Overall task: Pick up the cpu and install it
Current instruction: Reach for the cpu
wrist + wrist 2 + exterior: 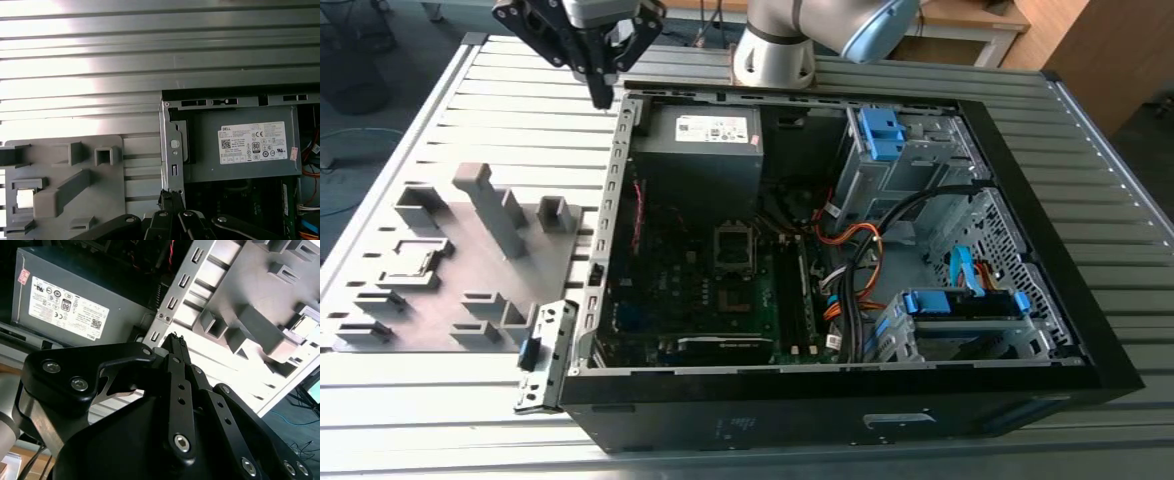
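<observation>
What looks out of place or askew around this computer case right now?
Only a metal bracket at the open case's corner, beside the gray tray: it juts outward, tilted off the case wall. Nothing looks spilled or broken.

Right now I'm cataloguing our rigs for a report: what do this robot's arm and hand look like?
The arm is built of round silver-grey segments with a light blue cap at one joint. The hand is black, made of flat linkage bars joined by silver bolts, with narrow fingers drilled with small holes.

The table [440, 425] is bright ribbed metal, the tray [567, 265] matt grey plastic, the hand [600, 97] matt black.
</observation>
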`<act>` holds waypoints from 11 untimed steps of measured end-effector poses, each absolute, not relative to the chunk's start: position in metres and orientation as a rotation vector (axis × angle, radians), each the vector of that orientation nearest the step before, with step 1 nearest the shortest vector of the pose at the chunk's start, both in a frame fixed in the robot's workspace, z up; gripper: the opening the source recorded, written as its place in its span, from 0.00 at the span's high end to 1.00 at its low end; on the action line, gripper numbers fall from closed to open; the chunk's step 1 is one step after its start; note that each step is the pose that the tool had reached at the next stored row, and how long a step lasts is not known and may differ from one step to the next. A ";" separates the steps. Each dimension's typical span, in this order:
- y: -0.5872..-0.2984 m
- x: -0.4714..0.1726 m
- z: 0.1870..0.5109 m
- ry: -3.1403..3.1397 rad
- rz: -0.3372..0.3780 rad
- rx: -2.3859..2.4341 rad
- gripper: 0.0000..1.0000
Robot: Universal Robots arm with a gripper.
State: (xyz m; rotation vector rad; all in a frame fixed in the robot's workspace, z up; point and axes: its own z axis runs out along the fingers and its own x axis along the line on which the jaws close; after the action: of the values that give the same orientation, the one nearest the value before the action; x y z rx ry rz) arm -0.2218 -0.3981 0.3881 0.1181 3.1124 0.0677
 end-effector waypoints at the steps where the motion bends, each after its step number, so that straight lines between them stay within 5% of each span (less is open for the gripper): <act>1: -0.398 -0.224 0.388 3.112 0.068 0.118 0.89; 11: -0.398 -0.239 0.386 3.112 0.068 0.118 0.89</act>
State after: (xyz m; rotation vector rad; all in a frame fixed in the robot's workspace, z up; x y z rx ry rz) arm -0.2393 -0.3980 0.3860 0.1179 3.1125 0.0676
